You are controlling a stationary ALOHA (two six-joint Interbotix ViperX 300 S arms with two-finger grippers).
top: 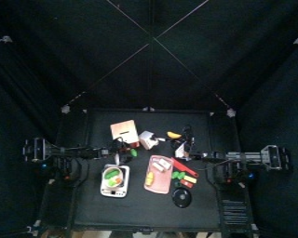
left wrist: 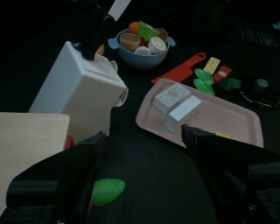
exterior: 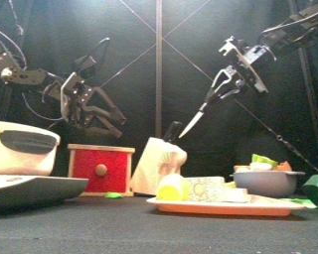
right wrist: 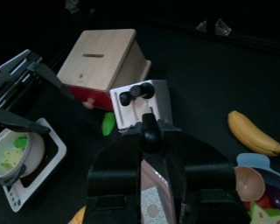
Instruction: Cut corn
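Place: a robot test pen set up like a play kitchen.
Enclosure: black curtains (top: 64,46) fill the frame around a small black table (top: 89,209) at centre.
Rig: 2 black arms enter from left and right.
Props: knife block (exterior: 159,165), pink tray (left wrist: 236,122), toy food bowl (left wrist: 143,54).

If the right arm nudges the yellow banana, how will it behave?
The curved yellow banana lies loose on the black table, so it would probably pivot or slide rather than roll straight. Its smooth skin looks slippery, and it is likely light. Softness cannot be told.

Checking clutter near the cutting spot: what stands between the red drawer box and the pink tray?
The knife block, seen in the front view between the box and the tray.
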